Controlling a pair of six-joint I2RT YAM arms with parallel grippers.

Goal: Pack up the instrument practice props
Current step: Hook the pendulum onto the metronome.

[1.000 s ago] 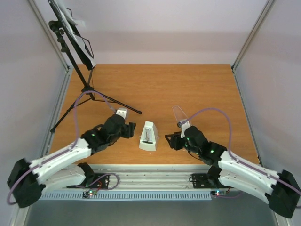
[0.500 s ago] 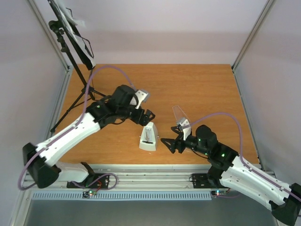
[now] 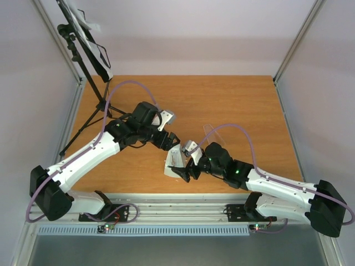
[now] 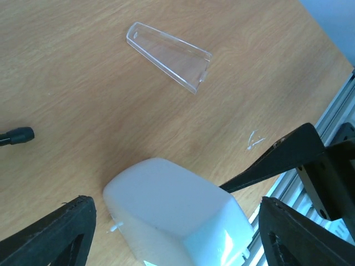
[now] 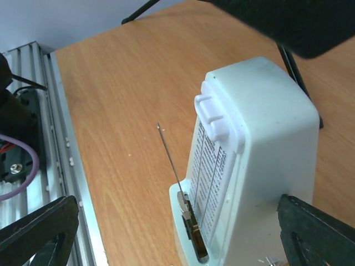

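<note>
The pale wedge-shaped metronome (image 3: 175,161) stands near the table's front edge, its thin pendulum rod (image 5: 169,155) bare. Its clear plastic cover (image 3: 213,133) lies flat to its right, also in the left wrist view (image 4: 169,55). My left gripper (image 3: 170,141) hangs open just above and behind the metronome (image 4: 177,213), one finger on each side, apart from it. My right gripper (image 3: 185,170) is open at the metronome's front face (image 5: 255,155). The black music stand (image 3: 83,41) stands at the back left, with white sheet-music pages (image 3: 91,26) on its desk.
The stand's tripod legs (image 3: 130,118) spread over the left part of the table; one foot (image 4: 16,134) lies close behind the left gripper. An aluminium rail (image 3: 177,200) runs along the front edge. Grey walls close in both sides.
Both grippers have opened wider. The left arm swung up and over to the metronome. The right arm slid left, away from the clear cover, to the metronome's front.
</note>
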